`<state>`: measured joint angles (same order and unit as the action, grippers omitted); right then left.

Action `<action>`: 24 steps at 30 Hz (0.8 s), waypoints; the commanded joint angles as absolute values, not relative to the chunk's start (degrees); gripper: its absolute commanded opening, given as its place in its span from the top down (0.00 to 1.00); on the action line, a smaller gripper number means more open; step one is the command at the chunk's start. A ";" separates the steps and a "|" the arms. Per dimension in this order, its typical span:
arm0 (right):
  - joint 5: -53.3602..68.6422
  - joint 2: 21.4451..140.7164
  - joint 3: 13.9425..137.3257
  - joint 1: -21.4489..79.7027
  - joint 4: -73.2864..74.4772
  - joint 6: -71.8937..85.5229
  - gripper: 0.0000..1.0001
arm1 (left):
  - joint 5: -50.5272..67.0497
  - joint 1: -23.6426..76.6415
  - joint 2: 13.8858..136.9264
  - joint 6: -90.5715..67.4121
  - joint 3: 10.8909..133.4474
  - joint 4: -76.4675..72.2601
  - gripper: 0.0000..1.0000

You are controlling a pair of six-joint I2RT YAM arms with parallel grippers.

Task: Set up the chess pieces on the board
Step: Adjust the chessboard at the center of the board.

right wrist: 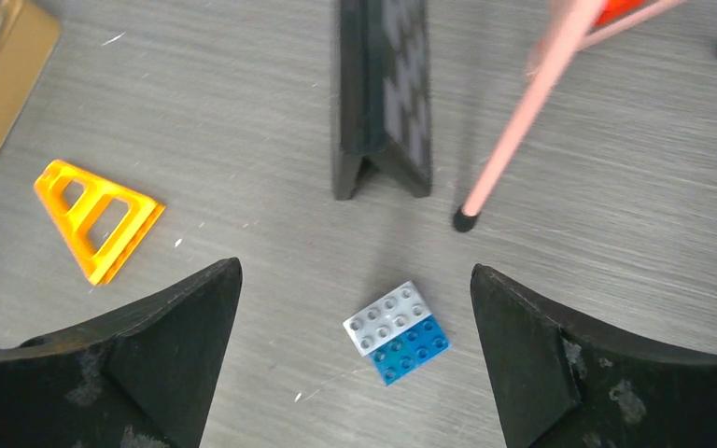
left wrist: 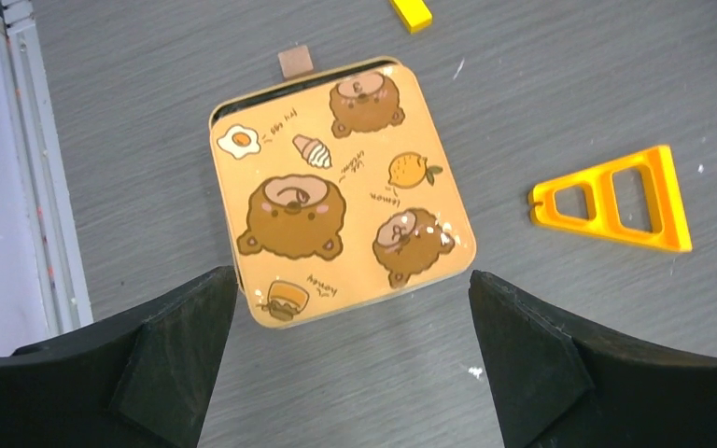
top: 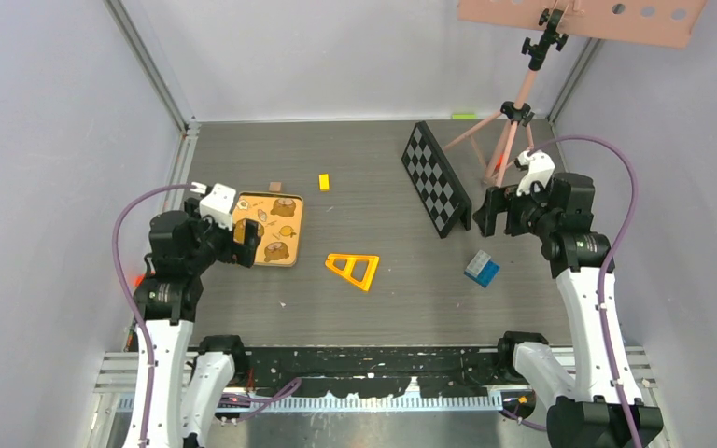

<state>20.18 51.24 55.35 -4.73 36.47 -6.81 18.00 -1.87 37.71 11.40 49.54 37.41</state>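
While it stands tent-like, the board (top: 439,179) shows checks.

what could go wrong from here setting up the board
1. The board stands half-folded like a tent beside the pink tripod leg; opening it with the right gripper may knock the leg or tip the board over.
2. The tin in front of the open left gripper is shut, its contents hidden; prying it open could slide it or spill whatever is inside.
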 commanded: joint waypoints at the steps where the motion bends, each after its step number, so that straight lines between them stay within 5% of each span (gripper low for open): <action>1: 31.32 49.72 54.94 -3.88 39.23 -11.44 0.00 | 18.52 -1.84 37.06 16.17 51.36 45.60 0.02; 5: 32.29 50.26 53.82 -1.20 39.53 -13.40 0.00 | 20.89 -1.76 37.23 16.99 50.97 46.49 0.02; 14: 9.17 55.66 56.22 12.42 35.01 -11.80 0.00 | 24.17 -1.60 40.65 18.95 48.85 41.38 0.02; 24: 7.03 58.58 52.33 14.43 34.04 -11.63 0.00 | 19.22 -0.54 40.47 37.21 42.73 44.37 0.02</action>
